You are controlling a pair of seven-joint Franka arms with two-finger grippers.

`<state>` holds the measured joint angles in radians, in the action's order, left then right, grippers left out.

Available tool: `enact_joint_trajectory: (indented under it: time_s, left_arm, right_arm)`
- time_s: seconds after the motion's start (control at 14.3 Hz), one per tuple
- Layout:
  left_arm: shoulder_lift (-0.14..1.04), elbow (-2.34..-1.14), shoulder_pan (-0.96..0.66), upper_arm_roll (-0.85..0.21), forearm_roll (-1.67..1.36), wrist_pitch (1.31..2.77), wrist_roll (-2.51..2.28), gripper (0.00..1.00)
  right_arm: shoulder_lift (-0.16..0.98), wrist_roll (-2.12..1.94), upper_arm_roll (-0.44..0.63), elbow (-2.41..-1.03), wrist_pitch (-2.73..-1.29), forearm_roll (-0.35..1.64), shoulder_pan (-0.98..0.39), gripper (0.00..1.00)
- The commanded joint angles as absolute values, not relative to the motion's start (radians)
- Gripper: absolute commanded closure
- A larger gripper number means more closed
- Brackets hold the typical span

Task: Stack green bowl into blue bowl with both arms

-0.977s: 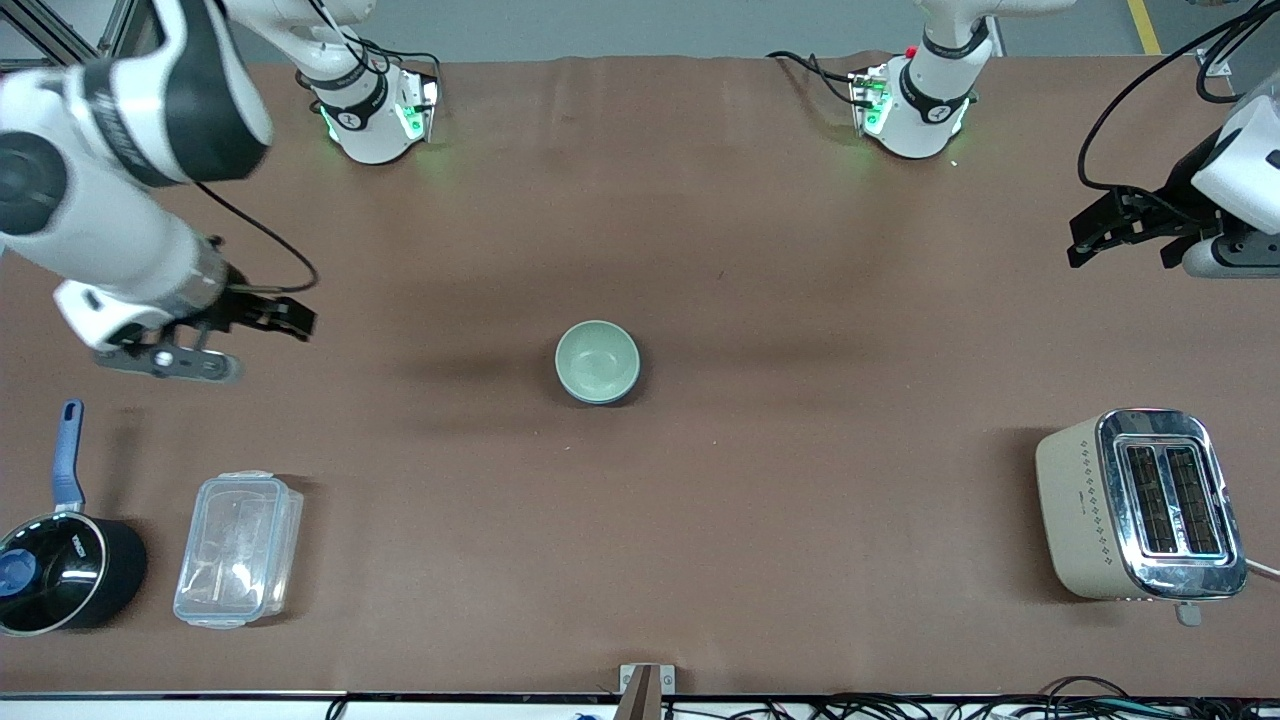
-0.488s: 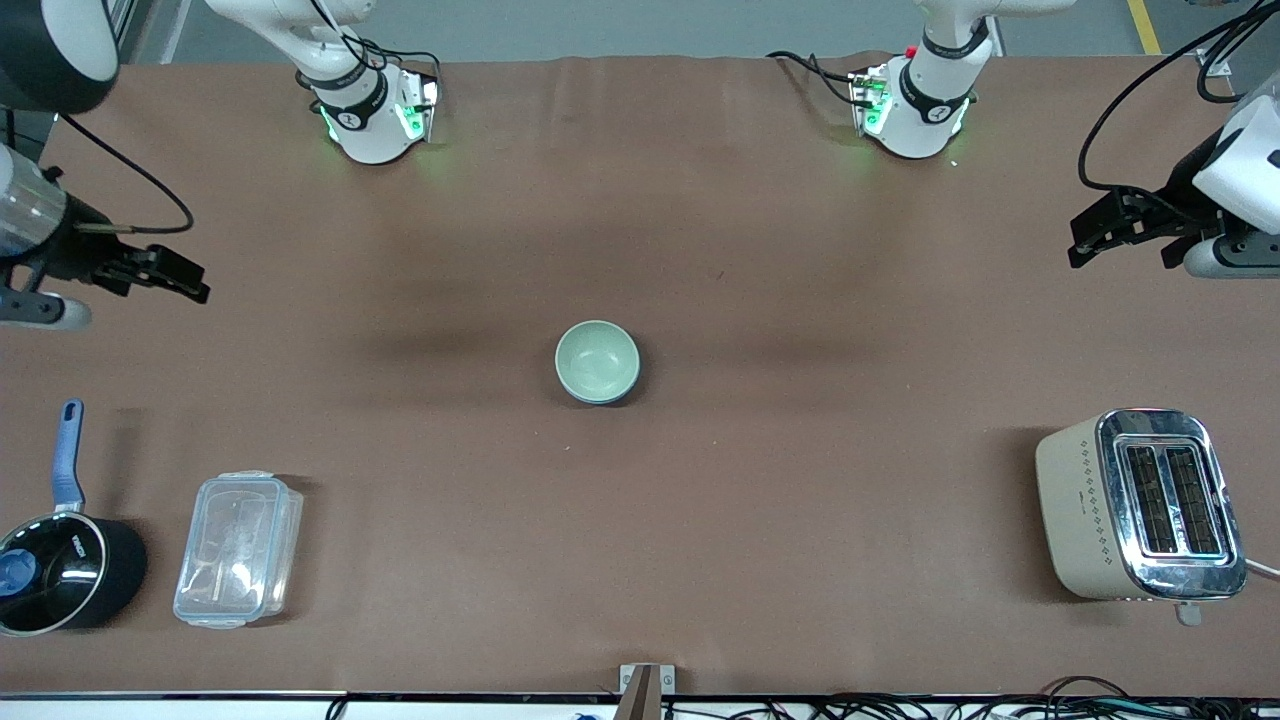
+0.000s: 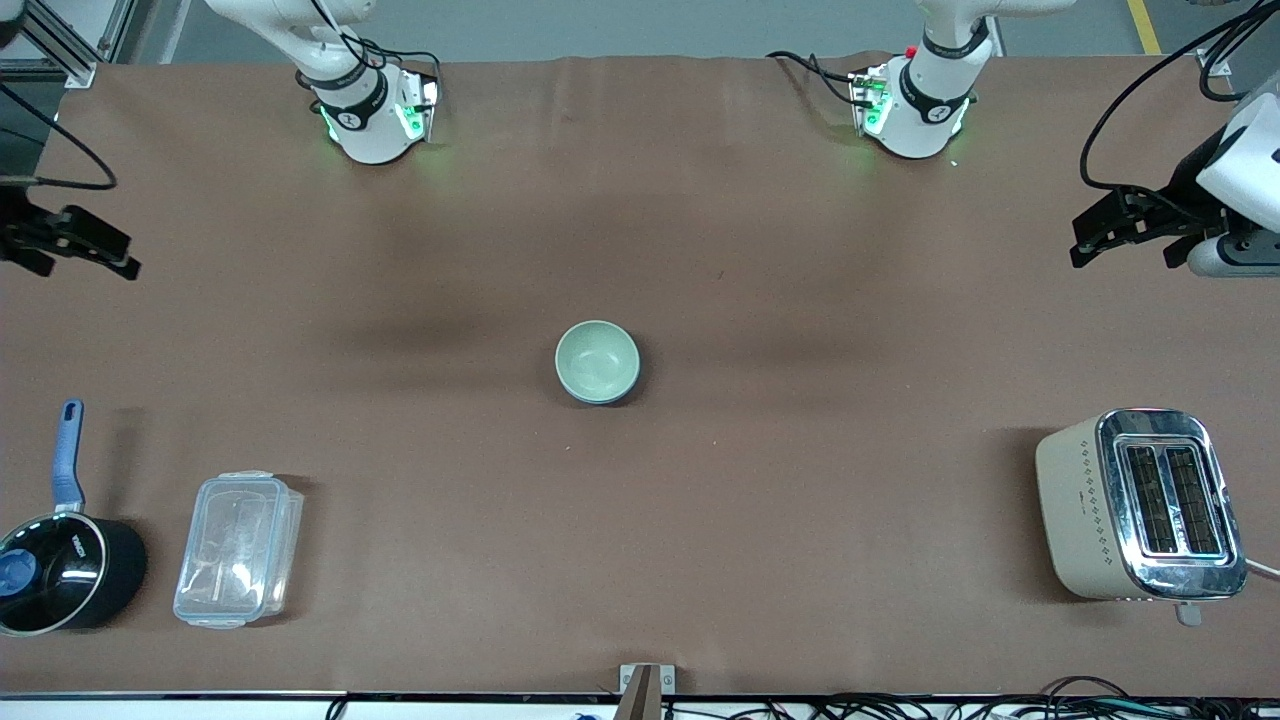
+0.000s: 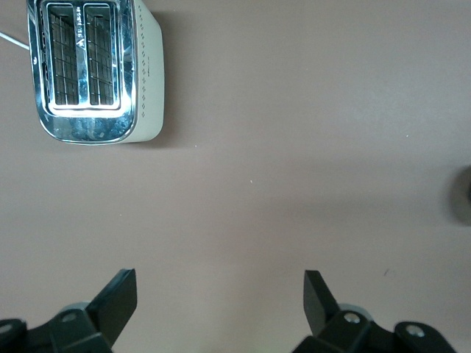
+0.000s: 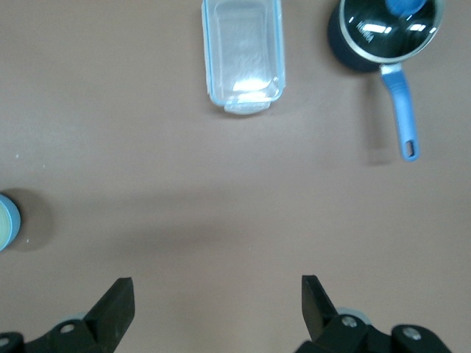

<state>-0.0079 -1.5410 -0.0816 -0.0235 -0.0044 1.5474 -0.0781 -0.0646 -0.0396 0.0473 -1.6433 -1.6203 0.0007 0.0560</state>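
The pale green bowl sits in the middle of the table, nested in the blue bowl, of which only a thin rim shows round it. The pair also shows at the edge of the right wrist view, green inside and blue outside. My right gripper is open and empty over the table's edge at the right arm's end. My left gripper is open and empty over the table at the left arm's end. Both wrist views show open jaws over bare table.
A cream and chrome toaster stands at the left arm's end, nearer the front camera. A clear lidded plastic box and a black saucepan with a blue handle stand at the right arm's end, nearer the camera.
My right arm has drawn back from over the table toward its own end, its gripper still open. The left arm has barely moved. The bowls have not moved.
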Motion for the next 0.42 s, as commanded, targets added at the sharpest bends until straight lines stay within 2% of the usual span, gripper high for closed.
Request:
enact_joint_trajectory:
  time_s: [0.0, 0.35]
  left_arm:
    - [0.003, -1.517, -0.086, -0.020, -0.011, 1.540, -0.081, 0.00]
    - [0.003, -1.517, -0.087, -0.021, -0.014, 1.540, -0.080, 0.00]
  right_arm:
    - [-0.054, -0.054, 0.067, -1.588, -1.565, 0.009, 0.040, 0.00]
    - [-0.051, -0.058, 0.080, -1.588, -1.533, 0.012, 0.029, 0.00]
